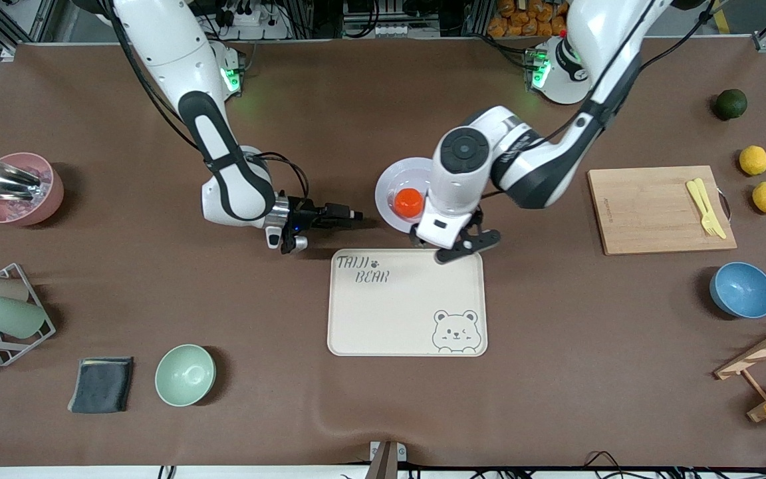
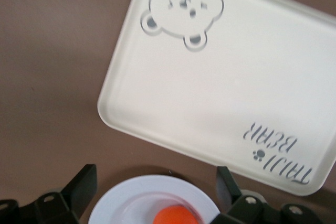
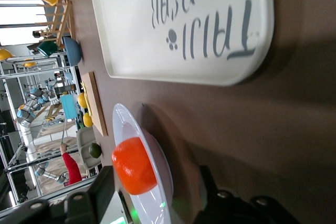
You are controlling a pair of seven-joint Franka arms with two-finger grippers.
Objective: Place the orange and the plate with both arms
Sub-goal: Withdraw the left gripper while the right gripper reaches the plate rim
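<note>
The white plate (image 1: pixel 391 181) lies on the brown table just farther from the front camera than the beige bear tray (image 1: pixel 407 303). The orange (image 1: pixel 409 202) sits on the plate. My left gripper (image 1: pixel 469 244) hangs open and empty over the gap between plate and tray; in the left wrist view (image 2: pixel 156 182) the plate's rim (image 2: pixel 152 184) and the orange (image 2: pixel 176 217) show between its fingers. My right gripper (image 1: pixel 355 215) is open and empty, low beside the plate toward the right arm's end, pointing at its rim. In the right wrist view (image 3: pixel 155 184) the plate (image 3: pixel 131 124) and orange (image 3: pixel 134 165) lie just ahead.
A wooden board (image 1: pixel 659 209) with yellow cutlery, two lemons (image 1: pixel 753 160), a dark green fruit (image 1: pixel 730 104) and a blue bowl (image 1: pixel 742 290) are toward the left arm's end. A green bowl (image 1: pixel 185 374), grey cloth (image 1: pixel 101 384), cup rack (image 1: pixel 4 316) and pink bowl (image 1: pixel 17 189) are toward the right arm's end.
</note>
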